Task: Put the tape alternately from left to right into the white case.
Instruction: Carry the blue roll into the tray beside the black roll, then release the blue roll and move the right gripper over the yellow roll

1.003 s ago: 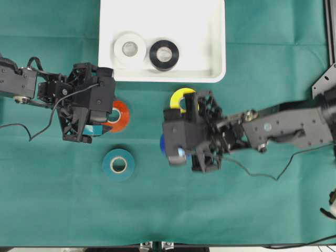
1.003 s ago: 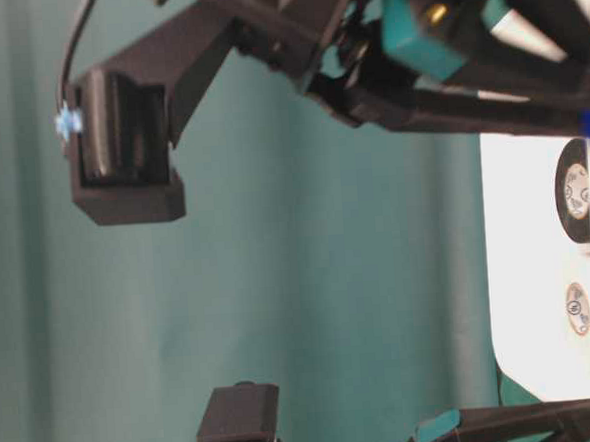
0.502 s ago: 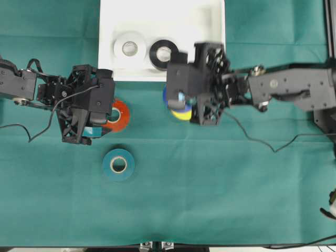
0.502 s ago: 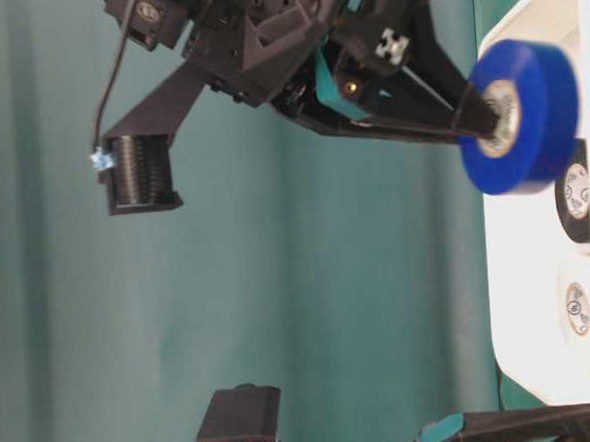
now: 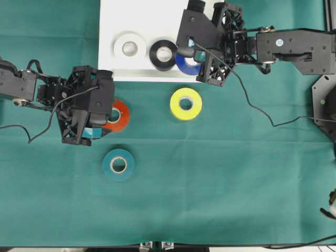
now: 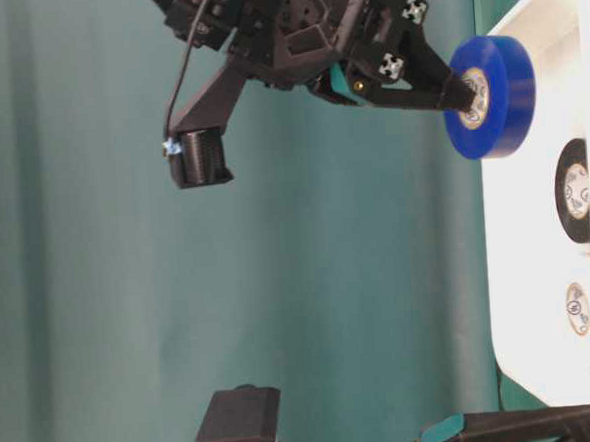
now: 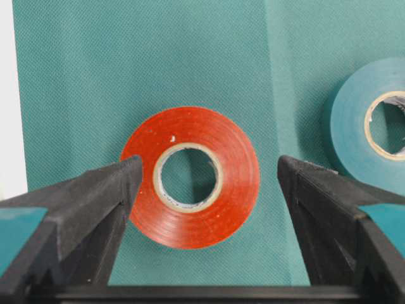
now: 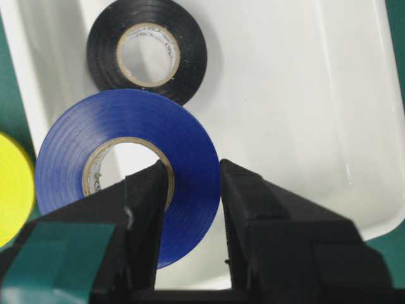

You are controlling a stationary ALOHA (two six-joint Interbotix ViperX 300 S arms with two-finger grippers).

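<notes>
A green cloth (image 5: 236,184) was seen to cover the whole work surface, and nothing of the room beyond it could be made out. One white case (image 5: 210,31) was laid at the far edge of the cloth, and six rolls of tape were counted, one of each colour. Inside the white case a white roll (image 5: 129,49) and a black roll (image 5: 164,54) were set side by side. A blue roll (image 5: 185,63) was held above the near rim of the white case, just beside the black roll, its wall pinched by the right gripper (image 8: 190,190), one finger being passed through the core. On the cloth in front of the white case a yellow roll (image 5: 186,103), a red-orange roll (image 7: 191,177) and, farthest off, a teal roll (image 5: 118,165) were laid flat. The left gripper (image 7: 205,183) was held with its fingers wide apart, straddling the red-orange roll without touching it
</notes>
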